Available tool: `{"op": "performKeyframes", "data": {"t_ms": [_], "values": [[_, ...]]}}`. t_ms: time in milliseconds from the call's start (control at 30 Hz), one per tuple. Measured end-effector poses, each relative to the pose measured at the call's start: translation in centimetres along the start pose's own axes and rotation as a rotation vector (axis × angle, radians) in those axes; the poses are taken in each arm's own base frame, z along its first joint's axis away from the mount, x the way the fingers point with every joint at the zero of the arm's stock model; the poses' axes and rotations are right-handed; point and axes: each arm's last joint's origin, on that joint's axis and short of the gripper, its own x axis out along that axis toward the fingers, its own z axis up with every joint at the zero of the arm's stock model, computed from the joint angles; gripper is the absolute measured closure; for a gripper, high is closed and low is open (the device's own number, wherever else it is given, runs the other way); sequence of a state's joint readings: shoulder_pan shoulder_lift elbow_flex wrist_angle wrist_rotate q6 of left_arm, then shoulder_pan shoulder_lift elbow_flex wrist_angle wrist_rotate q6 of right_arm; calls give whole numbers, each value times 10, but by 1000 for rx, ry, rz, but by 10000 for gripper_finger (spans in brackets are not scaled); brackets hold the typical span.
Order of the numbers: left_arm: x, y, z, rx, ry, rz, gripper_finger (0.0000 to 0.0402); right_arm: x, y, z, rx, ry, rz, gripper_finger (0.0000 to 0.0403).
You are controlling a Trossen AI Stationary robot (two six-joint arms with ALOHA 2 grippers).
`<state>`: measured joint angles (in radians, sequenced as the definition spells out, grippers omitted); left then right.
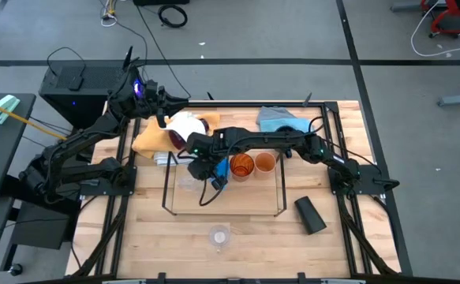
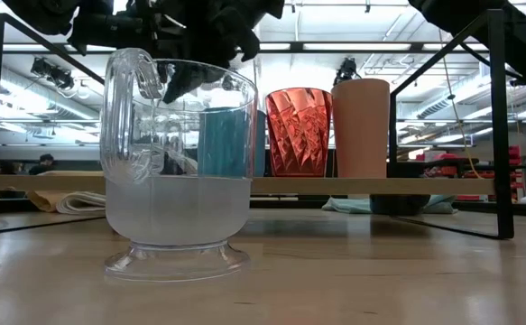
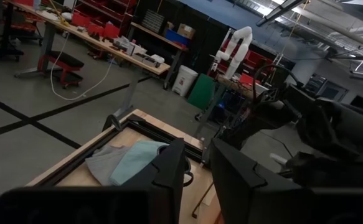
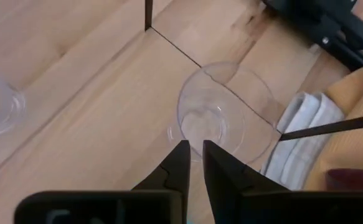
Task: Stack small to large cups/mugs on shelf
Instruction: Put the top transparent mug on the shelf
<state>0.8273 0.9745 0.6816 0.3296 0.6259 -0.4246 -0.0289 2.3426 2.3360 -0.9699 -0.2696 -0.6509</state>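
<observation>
Left to right. The left end effector (image 3: 198, 177) hangs raised over the far-left corner of the desk (image 1: 135, 237), fingers slightly spread, holding nothing. Below it lie a yellow cloth (image 1: 144, 140) and a white cloth (image 4: 296, 127).

The right end effector (image 4: 193, 152), reaching across from the right, stands at the left end of the shelf (image 1: 166, 193). Its fingers are pressed nearly together across the rim of a clear cup (image 4: 228, 106), apparently pinching the thin wall. That cup sits at the shelf's left edge, just beside the white cloth.

Further right on the shelf stand a light-blue mug (image 2: 231, 140), an amber tumbler (image 1: 241, 166) and a small orange cup (image 1: 265, 162), close together.

Risks:
- A one-sided grip on a smooth rim may let the cup swing or slip on lifting.
- The shelf's wire frame and the neighbouring light-blue mug crowd the path, so a tilted cup could catch either.

A second clear cup (image 1: 219, 235) stands near the front edge. A black cup (image 1: 310, 214) lies on its side to the near right, and a blue cloth (image 1: 277, 118) lies far right. All three are clear of the work.
</observation>
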Motion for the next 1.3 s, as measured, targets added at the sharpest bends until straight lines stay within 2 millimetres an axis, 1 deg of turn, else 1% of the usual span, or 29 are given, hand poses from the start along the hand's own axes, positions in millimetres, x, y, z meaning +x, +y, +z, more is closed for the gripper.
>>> {"op": "performKeyframes", "data": {"t_ms": [133,267,333,533,800,1100,1300], "values": [[0,0,-1,-2,6,3,316,-6,0,8,-14,-52,-33,372],[0,0,-1,-2,5,3,322,-8,-2,12,1,-88,-59,394],[0,0,-1,-2,5,3,323,-9,-3,13,13,-95,-64,398],[0,0,-1,7,5,3,318,-10,-7,10,49,-98,-67,385],[0,0,-1,12,5,3,323,-3,-17,-6,164,-66,-68,388],[0,0,-1,12,6,3,317,0,-13,0,168,-114,-53,391],[0,-1,0,18,1,-10,323,0,-14,-1,187,-100,-71,391]]}}
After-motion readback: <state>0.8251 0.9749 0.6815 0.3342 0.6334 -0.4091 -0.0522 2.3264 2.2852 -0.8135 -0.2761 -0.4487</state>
